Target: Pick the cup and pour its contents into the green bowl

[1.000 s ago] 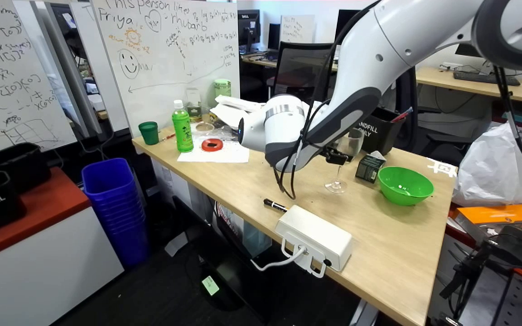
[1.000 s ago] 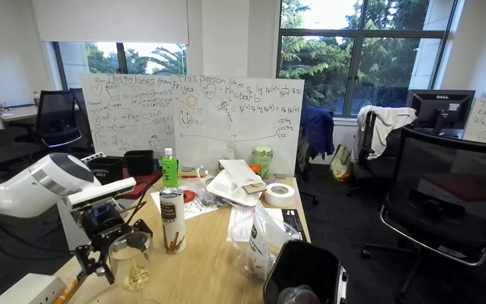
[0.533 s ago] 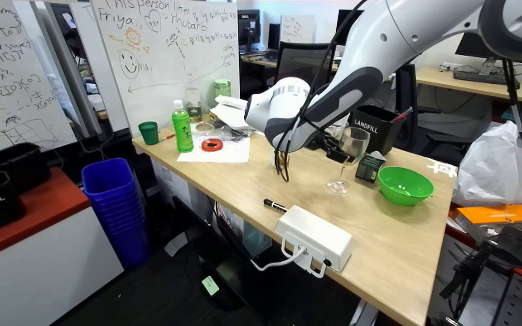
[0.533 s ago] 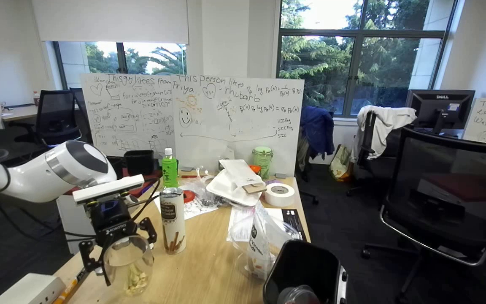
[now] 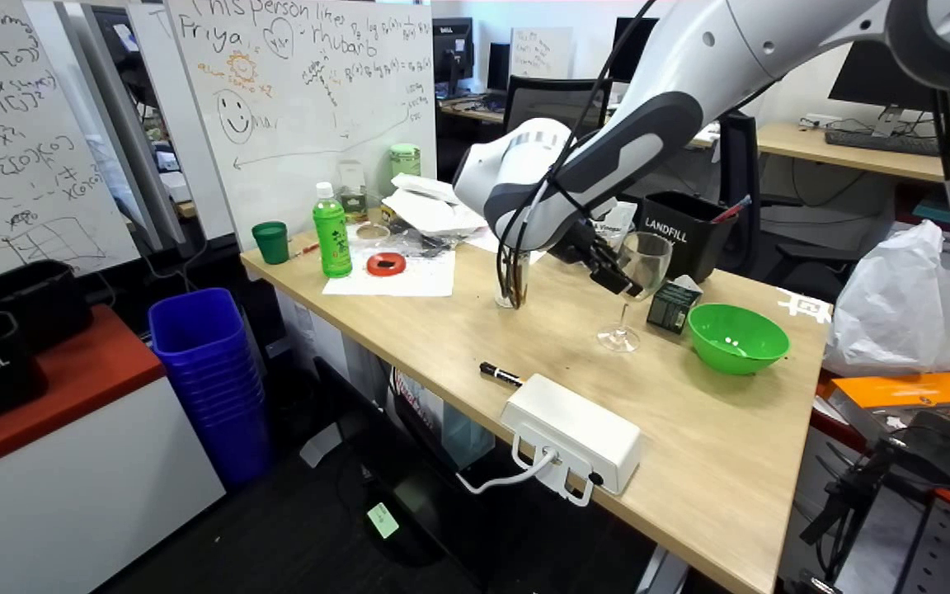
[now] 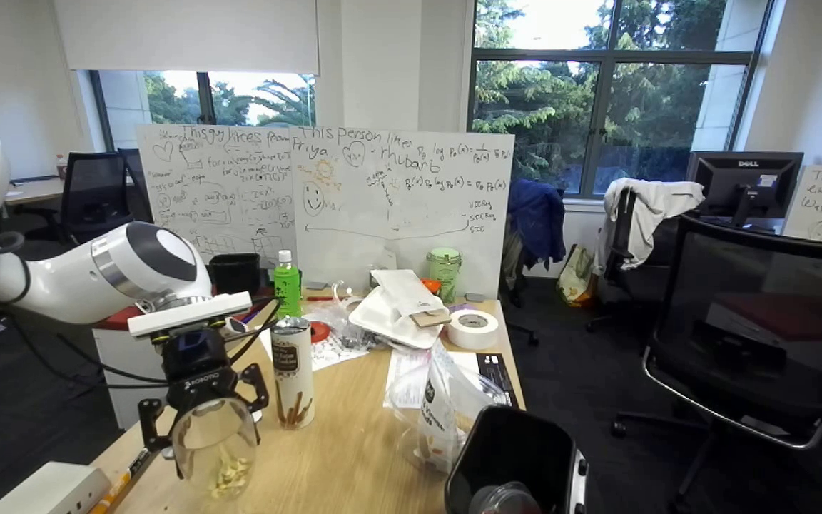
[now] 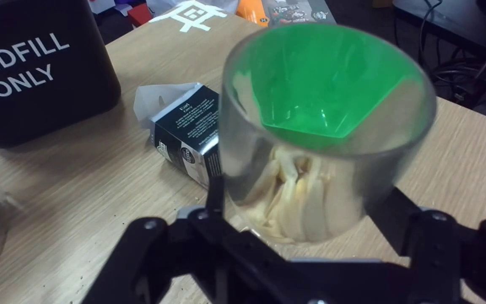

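Straddles a clear stemmed glass (image 5: 648,260), apparently ready to clamp.

Has a dark cardboard tea box (image 7: 188,122) near the black two-finger gripper (image 7: 302,198); spreads both jaws apart around the upright glass, cannot tell whether touching, probably aiming for a firm squeeze before tipping. Has the round bright green plastic bowl (image 5: 737,355) beyond the gripper, presumably handy for catching. From the wrist, shows pale strips (image 7: 298,202) inside but hardly the foot (image 5: 618,340), plainly resting on the wooden table (image 5: 689,437) in an exterior view.

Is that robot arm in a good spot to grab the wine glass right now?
Likely yes: its fingers stand spread on either side of the wine glass, and the wrist view shows nothing blocking them.
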